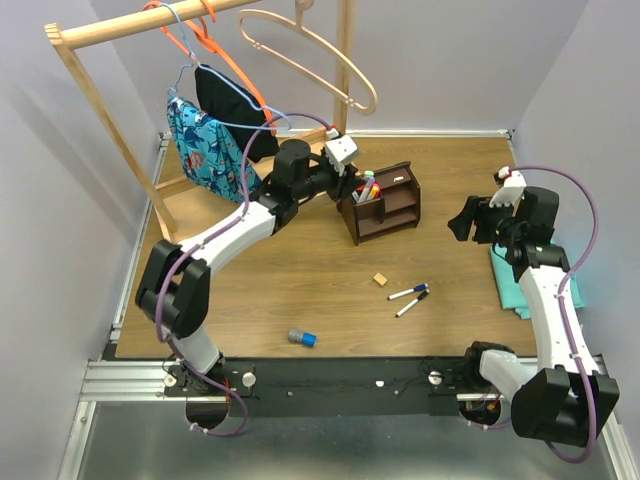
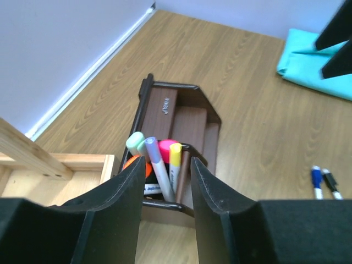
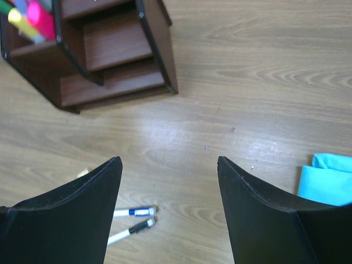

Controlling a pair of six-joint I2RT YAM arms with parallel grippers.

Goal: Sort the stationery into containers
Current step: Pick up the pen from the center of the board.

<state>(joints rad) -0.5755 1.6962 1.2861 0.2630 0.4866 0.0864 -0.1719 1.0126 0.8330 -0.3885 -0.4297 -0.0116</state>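
The dark brown organiser (image 1: 392,212) stands upright on the tabletop (image 1: 300,270), with stepped shelf slots along one side. Its tall end compartment holds a bunch of pens (image 2: 165,157) on end, with pink, yellow, pale green and orange tips; the orange one, half hidden, may be a highlighter. Nearer the camera lies the tiny tan cube (image 1: 380,279). Just beside it lie a blue-capped marker (image 1: 408,292) and a black-capped marker (image 1: 411,304), almost parallel. The grey-blue cylinder (image 1: 302,338) lies on its side, well apart.

Robotics lab cell — pale walls (image 1: 60,200) boxing in a wood-grain tabletop (image 1: 300,270), aluminium rail (image 1: 120,380) at near edge, left arm (image 1: 230,235) and right arm (image 1: 550,300) bolted there
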